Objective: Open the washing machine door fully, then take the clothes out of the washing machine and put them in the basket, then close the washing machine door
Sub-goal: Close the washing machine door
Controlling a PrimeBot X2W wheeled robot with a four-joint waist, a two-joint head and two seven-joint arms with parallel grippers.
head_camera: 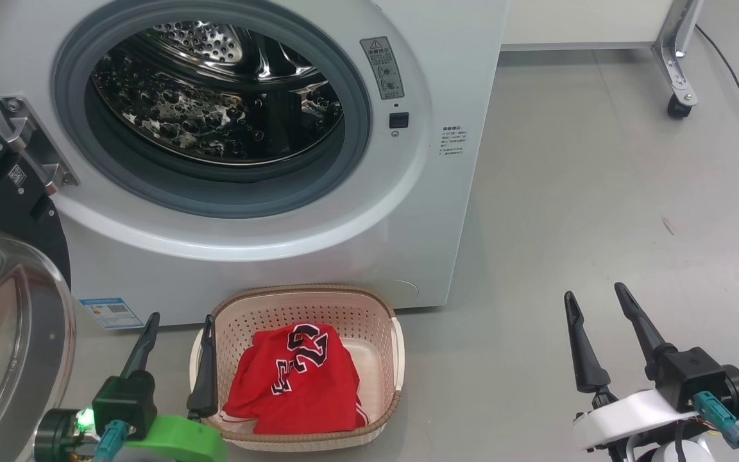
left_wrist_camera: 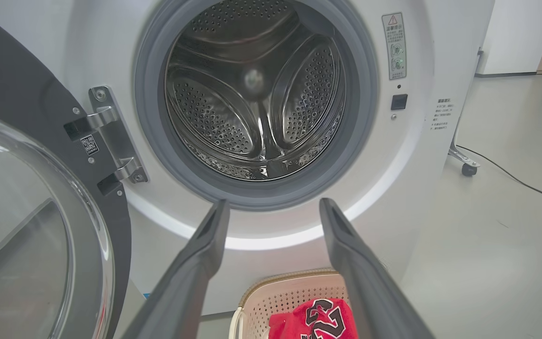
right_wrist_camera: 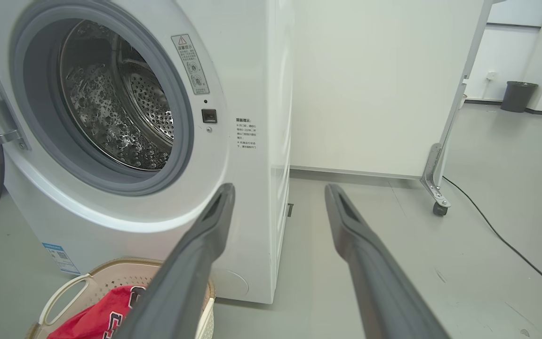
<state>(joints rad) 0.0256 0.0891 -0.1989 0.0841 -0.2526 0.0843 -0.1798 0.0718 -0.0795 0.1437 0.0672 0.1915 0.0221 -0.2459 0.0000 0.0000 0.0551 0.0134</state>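
Left jaws and right jaws both stood wide, holding nothing. The left jaws were low at the left side of the basket (head_camera: 305, 290), and the right jaws were well apart from it over the grey floor (head_camera: 600, 192). The clothes (head_camera: 299, 378), red with a dark "23", lay in the basket, which sat just before the washing machine (head_camera: 408, 224). The washing machine door (head_camera: 10, 218) hung open at the left on its hinge (head_camera: 29, 147), baring the steel drum (head_camera: 215, 122).
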